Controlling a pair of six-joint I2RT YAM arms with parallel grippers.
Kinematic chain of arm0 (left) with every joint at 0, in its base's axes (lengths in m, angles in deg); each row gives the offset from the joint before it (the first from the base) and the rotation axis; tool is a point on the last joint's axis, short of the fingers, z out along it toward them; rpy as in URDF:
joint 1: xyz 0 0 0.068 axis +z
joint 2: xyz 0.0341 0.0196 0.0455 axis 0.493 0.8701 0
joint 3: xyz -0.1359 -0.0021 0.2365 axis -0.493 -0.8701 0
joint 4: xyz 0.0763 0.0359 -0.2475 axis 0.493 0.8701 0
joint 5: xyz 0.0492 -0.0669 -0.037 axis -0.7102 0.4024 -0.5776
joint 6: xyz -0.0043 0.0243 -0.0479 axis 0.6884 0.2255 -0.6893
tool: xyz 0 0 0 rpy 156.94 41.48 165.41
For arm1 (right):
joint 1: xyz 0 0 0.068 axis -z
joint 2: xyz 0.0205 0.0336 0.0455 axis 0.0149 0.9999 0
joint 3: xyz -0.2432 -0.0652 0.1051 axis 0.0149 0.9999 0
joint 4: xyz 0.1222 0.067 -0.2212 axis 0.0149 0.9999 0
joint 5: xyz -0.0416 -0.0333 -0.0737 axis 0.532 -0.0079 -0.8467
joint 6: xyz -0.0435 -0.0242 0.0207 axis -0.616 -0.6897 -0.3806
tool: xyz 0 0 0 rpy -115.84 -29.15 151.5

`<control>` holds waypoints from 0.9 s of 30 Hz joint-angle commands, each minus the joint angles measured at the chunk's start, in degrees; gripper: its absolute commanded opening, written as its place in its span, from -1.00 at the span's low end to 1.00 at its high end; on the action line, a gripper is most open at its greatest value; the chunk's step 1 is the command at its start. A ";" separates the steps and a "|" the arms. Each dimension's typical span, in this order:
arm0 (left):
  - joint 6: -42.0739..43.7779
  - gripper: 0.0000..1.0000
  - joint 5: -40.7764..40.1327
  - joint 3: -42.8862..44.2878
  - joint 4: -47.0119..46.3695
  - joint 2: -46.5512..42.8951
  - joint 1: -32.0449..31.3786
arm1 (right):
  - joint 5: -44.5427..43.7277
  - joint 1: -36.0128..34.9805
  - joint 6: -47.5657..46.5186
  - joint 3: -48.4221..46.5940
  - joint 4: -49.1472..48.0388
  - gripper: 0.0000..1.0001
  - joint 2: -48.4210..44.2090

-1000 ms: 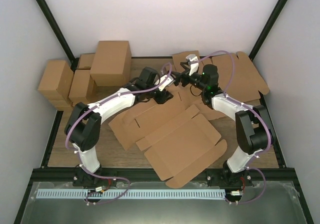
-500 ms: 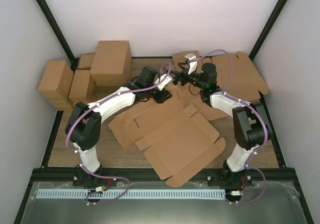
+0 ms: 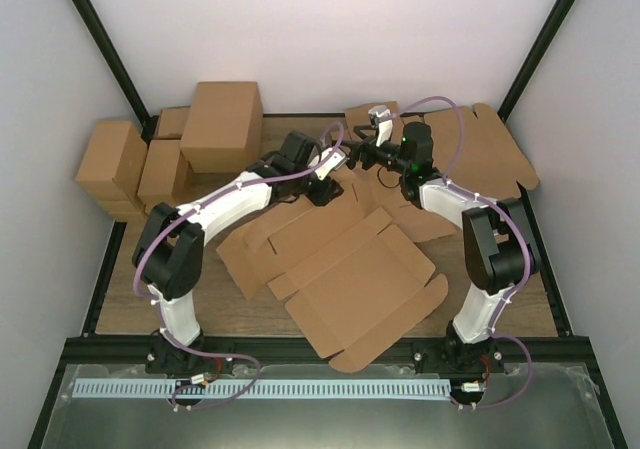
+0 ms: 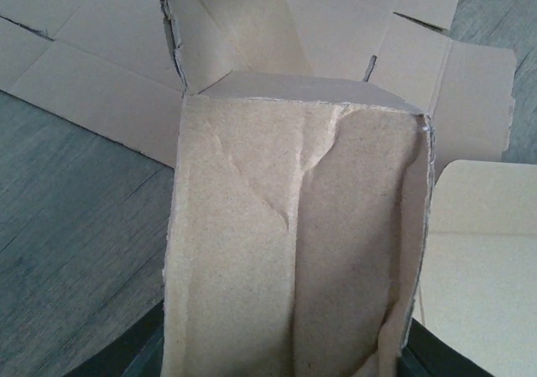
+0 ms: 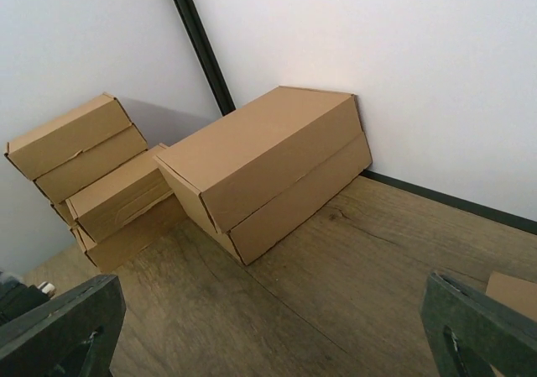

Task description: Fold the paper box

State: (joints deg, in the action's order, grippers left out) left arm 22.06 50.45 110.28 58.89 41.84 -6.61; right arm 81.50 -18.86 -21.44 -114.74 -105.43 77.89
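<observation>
The paper box (image 3: 355,284) is a flat brown die-cut sheet with flaps, lying in the middle of the table. My left gripper (image 3: 327,189) is at its far edge and is shut on one raised flap. That creased flap (image 4: 294,243) fills the left wrist view, standing between the dark fingers (image 4: 126,356). My right gripper (image 3: 353,150) hovers just behind the left one, over the far middle of the table, pointing left. In the right wrist view it (image 5: 268,331) is wide open and empty, with bare wood between its fingers (image 5: 63,327).
Folded brown cartons are stacked at the back left (image 3: 220,124), with smaller ones beside them (image 3: 110,164); the right wrist view shows them too (image 5: 268,163). More flat cardboard sheets (image 3: 490,154) lie at the back right. Black frame posts (image 3: 105,54) and walls close in the table.
My right arm has reached a little further left and back. The flat sheet has shifted slightly left with the flap my left gripper holds.
</observation>
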 commanded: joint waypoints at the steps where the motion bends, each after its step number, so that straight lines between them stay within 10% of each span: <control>1: 7.17 -0.17 8.92 2.38 -8.31 1.45 -6.21 | 5.06 -6.27 -1.48 -1.09 -2.52 1.00 -0.98; 27: 12.59 -0.15 7.40 10.28 -4.54 4.61 -5.41 | 6.53 -6.06 -1.23 0.85 -5.03 1.00 -2.90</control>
State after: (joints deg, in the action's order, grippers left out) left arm 27.64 50.80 115.72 62.08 44.90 -6.39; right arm 81.59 -17.33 -22.80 -114.32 -107.07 77.61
